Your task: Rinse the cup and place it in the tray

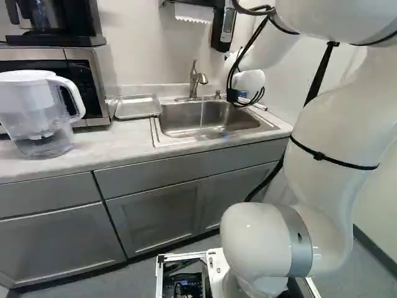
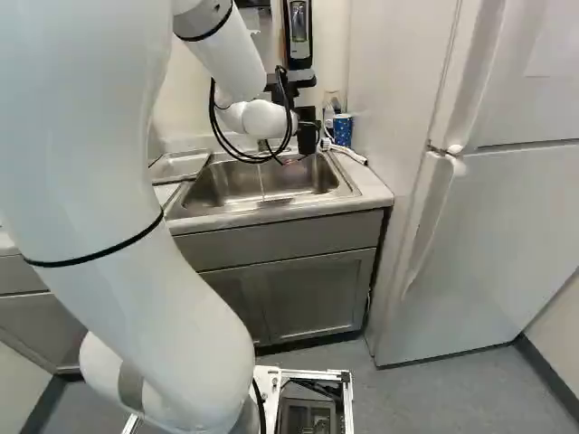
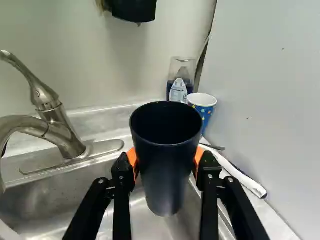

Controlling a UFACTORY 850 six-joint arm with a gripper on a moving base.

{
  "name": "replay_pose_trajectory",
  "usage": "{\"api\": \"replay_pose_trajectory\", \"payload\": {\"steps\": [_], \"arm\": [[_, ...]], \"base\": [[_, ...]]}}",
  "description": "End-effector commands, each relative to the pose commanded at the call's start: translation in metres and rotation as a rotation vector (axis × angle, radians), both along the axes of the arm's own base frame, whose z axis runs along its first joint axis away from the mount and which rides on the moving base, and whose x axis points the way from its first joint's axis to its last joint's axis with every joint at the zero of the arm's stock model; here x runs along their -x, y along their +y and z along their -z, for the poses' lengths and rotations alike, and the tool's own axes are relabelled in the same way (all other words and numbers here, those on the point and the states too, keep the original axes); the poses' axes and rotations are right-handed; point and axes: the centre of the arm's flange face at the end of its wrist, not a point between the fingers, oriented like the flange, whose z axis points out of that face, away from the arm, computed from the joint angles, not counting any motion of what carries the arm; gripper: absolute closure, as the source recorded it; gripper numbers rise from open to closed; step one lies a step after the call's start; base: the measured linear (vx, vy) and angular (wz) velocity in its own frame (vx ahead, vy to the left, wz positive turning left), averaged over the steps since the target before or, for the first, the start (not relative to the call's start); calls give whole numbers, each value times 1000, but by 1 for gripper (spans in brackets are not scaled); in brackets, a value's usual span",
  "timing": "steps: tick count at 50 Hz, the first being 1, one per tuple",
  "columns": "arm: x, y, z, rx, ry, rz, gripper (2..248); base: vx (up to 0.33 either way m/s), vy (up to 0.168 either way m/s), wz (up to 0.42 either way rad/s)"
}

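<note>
Hand grasps dark cup over sink, off running water; rinse likely pending. Tray placement, upper left of left base view, also undone.

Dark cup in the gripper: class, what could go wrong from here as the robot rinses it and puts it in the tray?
The gripper holds the cup by its sides alone, so it might slip once wet. The faucet stands close by, so moving toward the running water could bump it. The tray is shallow, so a cup released unevenly may topple.
</note>
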Motion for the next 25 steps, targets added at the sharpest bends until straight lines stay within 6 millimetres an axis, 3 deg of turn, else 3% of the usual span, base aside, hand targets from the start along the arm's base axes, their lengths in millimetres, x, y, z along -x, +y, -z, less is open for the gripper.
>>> {"api": "replay_pose_trajectory", "payload": {"steps": [11, 25], "arm": [[-6, -9, 3, -48, 25, -6, 126], [-10, -6, 7, 22, 81, -73, 126]], "base": [[0, 0, 0], [0, 0, 0]]}}
